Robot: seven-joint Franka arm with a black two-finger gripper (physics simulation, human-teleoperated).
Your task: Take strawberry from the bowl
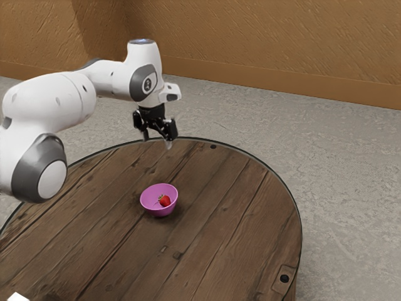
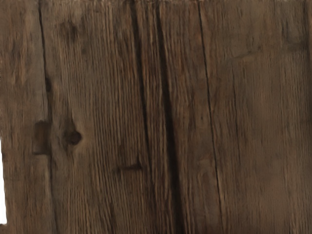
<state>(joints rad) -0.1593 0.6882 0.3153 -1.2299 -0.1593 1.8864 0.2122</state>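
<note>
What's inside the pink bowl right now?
One strawberry, red with a green top, rests in the bowl. The patch of bowl floor beneath it is covered by the fruit, so I can't see what's there.

From my station I see a table (image 1: 232, 226) of dark wood, matt and rough, with long cracks; the wrist view shows its coarse grain and knots. A thin, smooth, dark band runs round its edge. Inward from that edge, the pink bowl (image 1: 158, 211) looks like smooth plastic with a soft sheen, and the strawberry (image 1: 165, 200) in it faintly glossy. My arm (image 1: 50, 100) has smooth white shells, satin rather than shiny. The floor (image 1: 351, 188) looks like matt, mottled concrete; the wall (image 1: 263, 37) is rough and scored.
</note>
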